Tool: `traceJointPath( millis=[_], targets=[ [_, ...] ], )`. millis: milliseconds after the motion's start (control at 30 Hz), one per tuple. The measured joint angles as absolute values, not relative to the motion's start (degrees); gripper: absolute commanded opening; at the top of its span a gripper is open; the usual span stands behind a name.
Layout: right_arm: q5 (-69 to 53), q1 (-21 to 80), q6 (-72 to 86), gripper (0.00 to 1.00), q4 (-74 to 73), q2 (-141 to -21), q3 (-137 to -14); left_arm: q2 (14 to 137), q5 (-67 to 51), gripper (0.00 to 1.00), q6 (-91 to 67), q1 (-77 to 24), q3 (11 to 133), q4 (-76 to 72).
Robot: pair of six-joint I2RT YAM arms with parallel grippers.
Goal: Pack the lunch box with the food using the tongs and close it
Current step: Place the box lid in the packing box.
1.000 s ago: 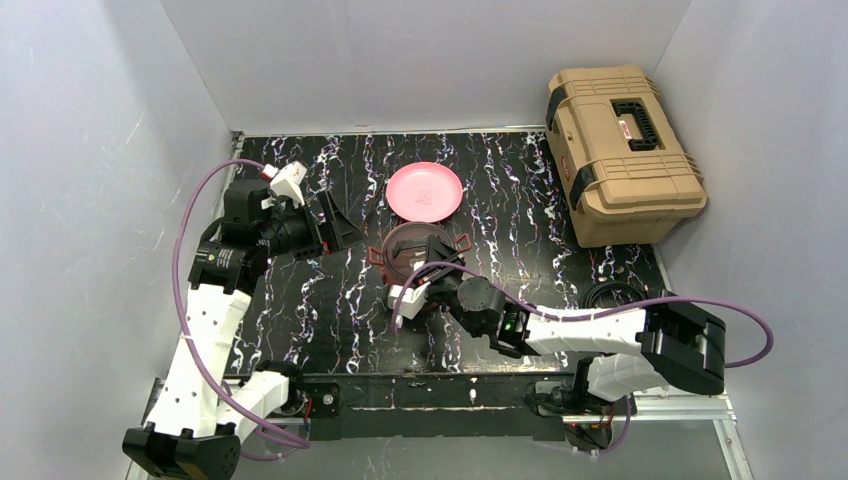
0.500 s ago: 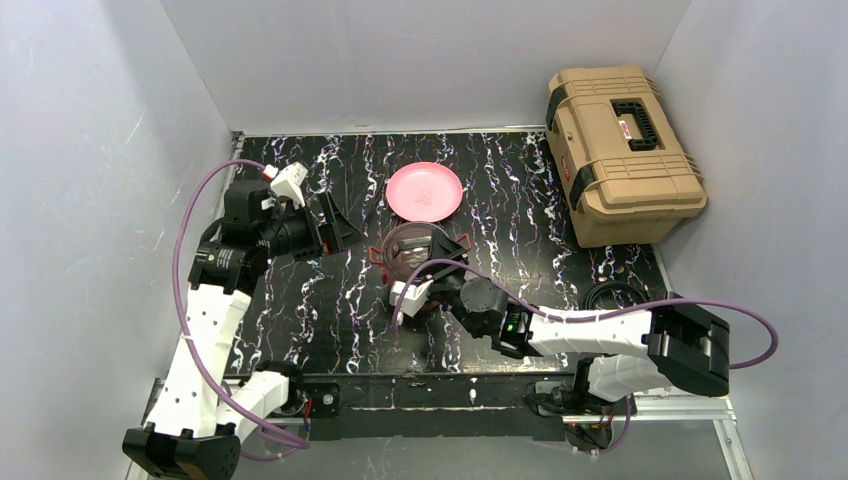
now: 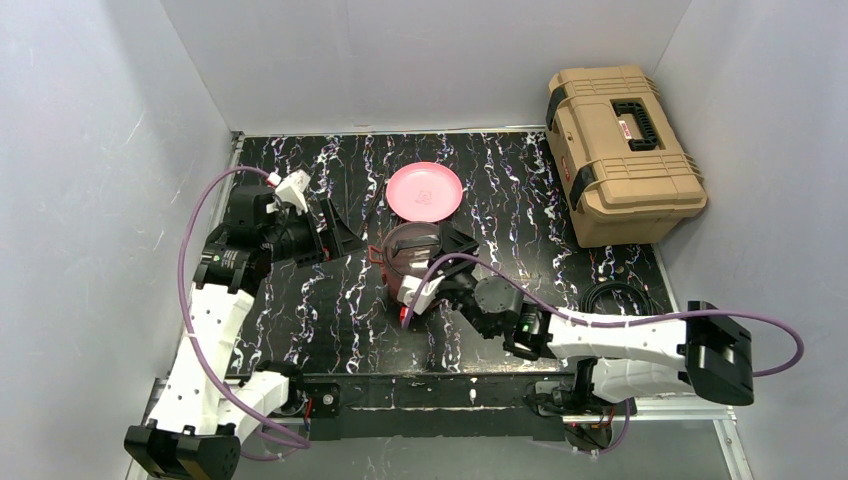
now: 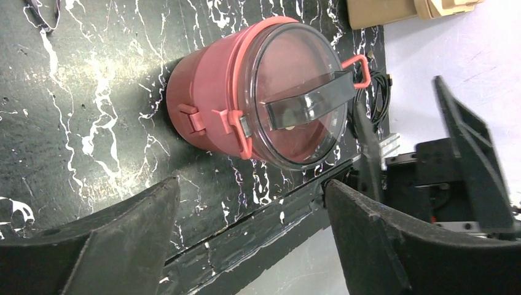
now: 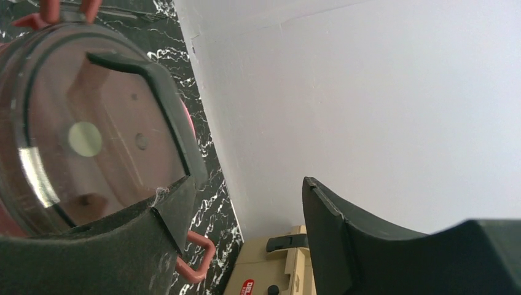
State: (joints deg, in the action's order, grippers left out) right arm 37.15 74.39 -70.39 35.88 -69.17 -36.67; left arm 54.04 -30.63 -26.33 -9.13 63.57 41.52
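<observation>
Pink plate (image 3: pixel 424 191), beyond the lunch box (image 3: pixel 412 250), shows whole only overhead.

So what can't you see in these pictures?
- What is inside the lunch box: left wrist view, the lid's handle hides part of it.
- The lunch box's near side: top view, the right gripper covers it.
- The toolbox: right wrist view, cut off by the bottom edge.

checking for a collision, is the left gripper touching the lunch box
Apart. The top view shows bare table between the left gripper and the lunch box.
</observation>
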Motion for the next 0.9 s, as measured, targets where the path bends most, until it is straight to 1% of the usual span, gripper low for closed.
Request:
traceJointPath(
  millis=[133,267,400,500,600,733,833,900],
  targets=[
    [37.6,74.4,-66.6,0.73,32.8,-65.8,-37.9,54.4,-30.9,0.74,-27.0,-9.1,61.9,40.7],
    [39.6,74.4,-57.8,0.71,25.8,-64.4,-43.4,55.4,-31.7,0.64,-28.3,-9.1,59.9,39.0],
    [42.9,74.4,-46.9,0.7,19.0,-64.6,-51.4,56.7,-32.9,0.63,-29.9,-9.1,57.9,36.6],
    [45.0,74.3,-39.5,0.69,15.9,-64.4,-55.0,57.6,-33.7,0.62,-31.2,-9.1,57.3,35.3],
    [46.0,73.4,-32.5,0.68,12.4,-64.4,-56.3,58.1,-34.4,0.57,-31.8,-9.1,57.1,34.1],
    [43.2,66.9,-21.7,0.68,4.6,-64.5,-58.2,59.1,-35.1,0.49,-32.2,-9.1,56.9,33.2],
    [39.9,59.2,-12.9,0.68,-3.6,-65.6,-62.3,59.9,-35.2,0.47,-32.8,-9.1,56.4,33.0],
    [37.0,54.9,-7.1,0.65,-9.1,-67.2,-66.2,60.1,-35.2,0.47,-33.1,-9.1,56.0,32.9]
  ],
)
